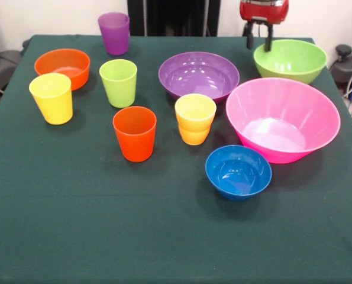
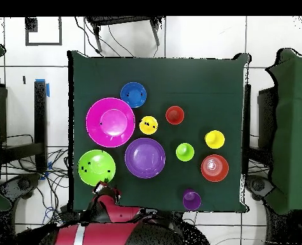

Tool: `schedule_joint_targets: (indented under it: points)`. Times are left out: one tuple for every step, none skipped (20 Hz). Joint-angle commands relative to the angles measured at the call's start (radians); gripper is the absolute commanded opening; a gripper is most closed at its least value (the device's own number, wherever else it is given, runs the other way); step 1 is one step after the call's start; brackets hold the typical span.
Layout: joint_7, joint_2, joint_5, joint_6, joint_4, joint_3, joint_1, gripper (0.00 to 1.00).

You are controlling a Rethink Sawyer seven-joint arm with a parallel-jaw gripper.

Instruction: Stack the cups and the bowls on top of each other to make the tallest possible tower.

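Gripper [image 1: 259, 41] upper right of frame, jaws parted, empty, over lime green bowl [image 1: 290, 60]. Glossy plastic: light, stiff, slippery; pinch rim wall.

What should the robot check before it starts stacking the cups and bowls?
1. Gripper empty and open: ok, its two fingers hang apart above the table's far edge.
2. Very large glossy pink plastic bowl upright as a base: ok.
3. Lime green plastic bowl beside the gripper empty: ok.
4. Yellow-orange tapered plastic cups separate: not ok, one already sits inside another.
5. Small blue plastic bowl apart from the pink bowl: ok.
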Motion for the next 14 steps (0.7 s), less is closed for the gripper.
schedule_joint_targets:
  points:
    - [0.128, 0.031, 0.001, -0.01, -0.108, 0.026, 0.041, 0.0]
    - [0.125, 0.03, -0.002, -0.005, -0.109, 0.026, 0.039, 0.0]
    - [0.123, 0.029, -0.01, 0.008, -0.11, 0.034, 0.028, 0.0]
    - [0.12, 0.029, -0.018, 0.02, -0.112, 0.043, 0.017, 0.0]
    - [0.115, 0.026, -0.027, 0.035, -0.112, 0.05, 0.006, 0.0]
    - [0.115, 0.026, -0.03, 0.042, -0.112, 0.056, 0.0, 0.0]
    - [0.118, 0.025, -0.034, 0.038, -0.11, 0.056, -0.003, 0.0]
    - [0.12, 0.022, -0.036, 0.043, -0.108, 0.059, -0.007, 0.0]
    - [0.121, 0.018, -0.038, 0.047, -0.106, 0.062, -0.012, 0.0]
    - [0.123, 0.018, -0.045, 0.049, -0.106, 0.067, -0.02, 0.0]
    - [0.125, 0.019, -0.051, 0.051, -0.107, 0.072, -0.028, 0.0]
    - [0.125, 0.02, -0.055, 0.049, -0.109, 0.074, -0.033, 0.0]
    - [0.126, 0.018, -0.06, 0.049, -0.11, 0.077, -0.039, 0.0]
    - [0.126, 0.017, -0.062, 0.051, -0.11, 0.079, -0.043, 0.0]
